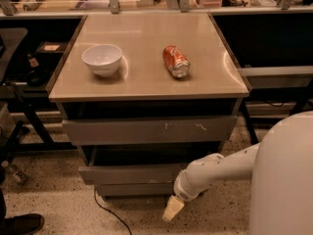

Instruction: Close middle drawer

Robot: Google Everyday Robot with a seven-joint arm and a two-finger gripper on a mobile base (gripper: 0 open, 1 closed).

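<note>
Contact with the drawer front is what this posture seems built for: our arm (220,168) reaches in low from the robot's body (286,180), and the gripper (172,210) hangs near the floor (54,199) in front of the cabinet. Its pale fingers (175,205) are spread apart with nothing held between them. We judge that they can stay open because a push needs no grasp, and a fingertip, or the wrist behind it, can be the pusher against a panel that offers no handle. Just above the fingers, stretching away to the picture's left, is the middle drawer (127,174). It is pulled partway out, so its plain front stands proud of the cabinet and a strip of its dark inside shows behind it. The fingers point down past the panel's lower edge, so it is the wrist above them, not the tip, that sits level with the end of the front. Whether it touches we cannot tell. Left of the fingers and set further back is the lowest drawer front (132,189), and higher above them the scratched drawer front (146,129); the lowest looks pushed in, the scratched one partly open. Well above the fingers, on the counter (146,84), a white bowl (102,58) stands upright and an orange can (176,61) lies on its side, apart from each other. A steady shove rather than a slam should keep the can from rolling. We reckon the drawer has only a short stretch of travel left before it sits flush.
</note>
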